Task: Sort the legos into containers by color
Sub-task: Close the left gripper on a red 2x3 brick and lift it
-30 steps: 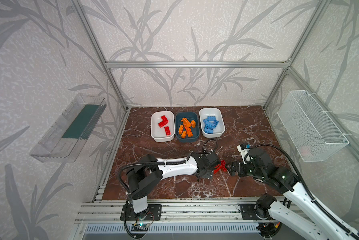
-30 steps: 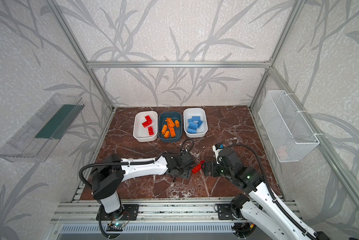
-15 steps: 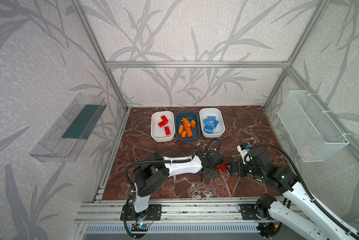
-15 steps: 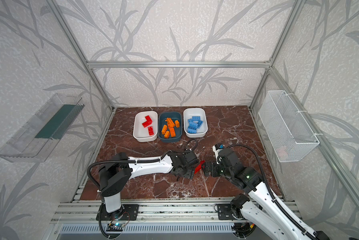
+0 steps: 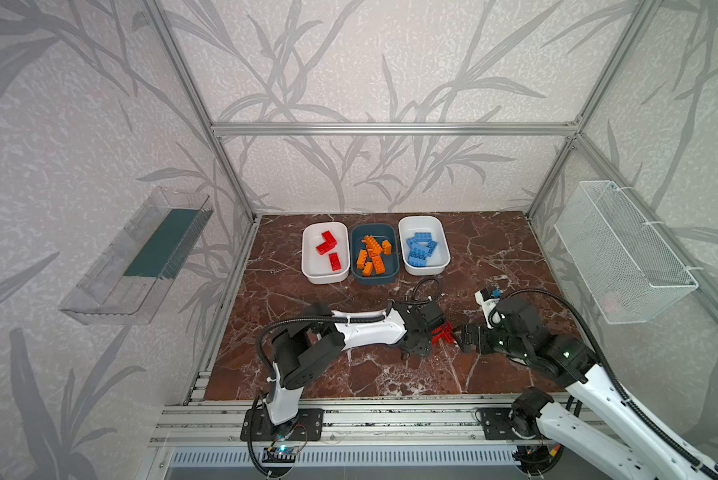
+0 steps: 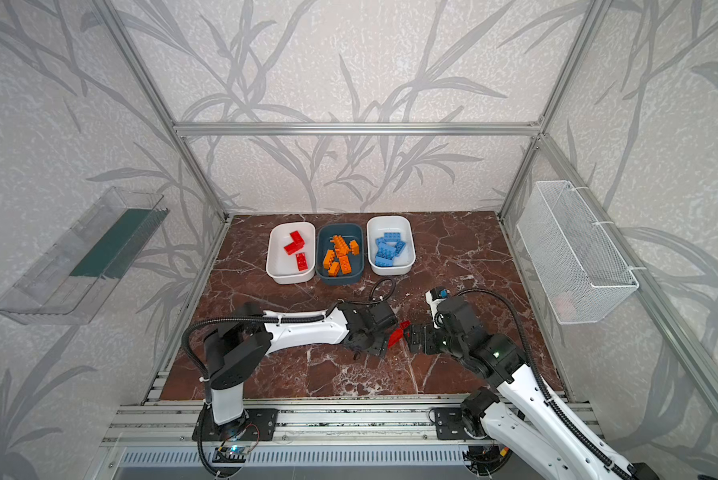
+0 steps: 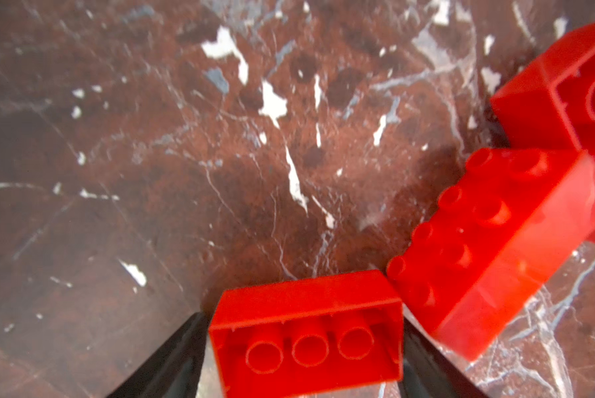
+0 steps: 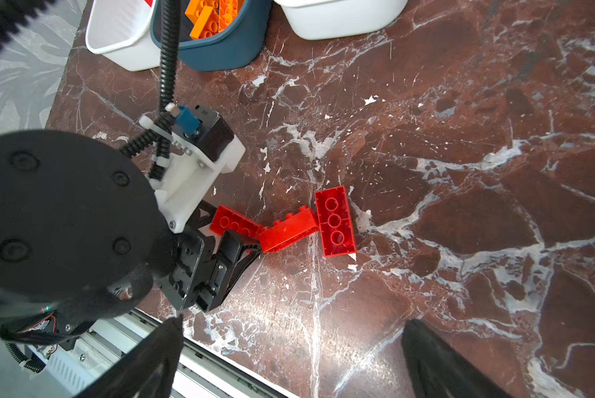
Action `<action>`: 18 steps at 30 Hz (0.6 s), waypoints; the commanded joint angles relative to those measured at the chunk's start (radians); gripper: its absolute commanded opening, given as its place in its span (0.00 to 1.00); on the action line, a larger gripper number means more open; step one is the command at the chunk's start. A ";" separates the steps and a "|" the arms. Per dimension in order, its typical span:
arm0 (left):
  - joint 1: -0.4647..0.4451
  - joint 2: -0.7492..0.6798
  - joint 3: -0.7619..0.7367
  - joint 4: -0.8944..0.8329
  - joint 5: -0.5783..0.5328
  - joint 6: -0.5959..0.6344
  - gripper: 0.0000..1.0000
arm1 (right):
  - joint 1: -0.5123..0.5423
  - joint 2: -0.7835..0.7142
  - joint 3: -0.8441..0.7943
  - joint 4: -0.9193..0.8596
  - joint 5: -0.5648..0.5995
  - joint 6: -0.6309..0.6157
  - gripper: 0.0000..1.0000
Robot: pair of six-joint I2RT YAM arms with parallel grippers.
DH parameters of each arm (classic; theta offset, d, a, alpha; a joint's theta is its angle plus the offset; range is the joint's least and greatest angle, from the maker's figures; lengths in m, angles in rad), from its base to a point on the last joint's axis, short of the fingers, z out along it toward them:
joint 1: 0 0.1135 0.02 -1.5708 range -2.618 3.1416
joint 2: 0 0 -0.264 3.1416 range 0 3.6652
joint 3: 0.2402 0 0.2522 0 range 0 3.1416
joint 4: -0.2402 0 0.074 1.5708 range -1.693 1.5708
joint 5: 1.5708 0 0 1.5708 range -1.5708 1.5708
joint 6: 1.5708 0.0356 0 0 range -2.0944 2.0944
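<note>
A red brick (image 8: 232,222) toward the counter's (image 5: 349,374) front edge is clamped by the left tool (image 7: 303,320), the right tool (image 8: 294,324) held wide nearby; the touching neighbour brick (image 8: 287,229) could be dragged along.

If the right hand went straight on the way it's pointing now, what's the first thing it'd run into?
Probably the red brick lying on its side, straight ahead of the open right hand. The upturned red brick beside it looks about as near, so which comes first is unsure.
</note>
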 commanded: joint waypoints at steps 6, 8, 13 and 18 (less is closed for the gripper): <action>0.019 0.053 -0.004 0.003 0.002 0.016 0.76 | 0.004 0.025 -0.008 -0.002 0.016 -0.015 0.99; 0.020 0.061 0.010 -0.029 -0.024 0.016 0.74 | 0.005 0.038 -0.008 0.010 0.009 -0.014 0.99; 0.020 0.053 0.010 -0.072 -0.062 0.012 0.72 | 0.004 0.066 -0.005 0.036 -0.001 -0.025 0.99; 0.022 0.040 0.007 -0.096 -0.079 0.000 0.72 | 0.005 0.099 -0.005 0.065 -0.014 -0.042 0.99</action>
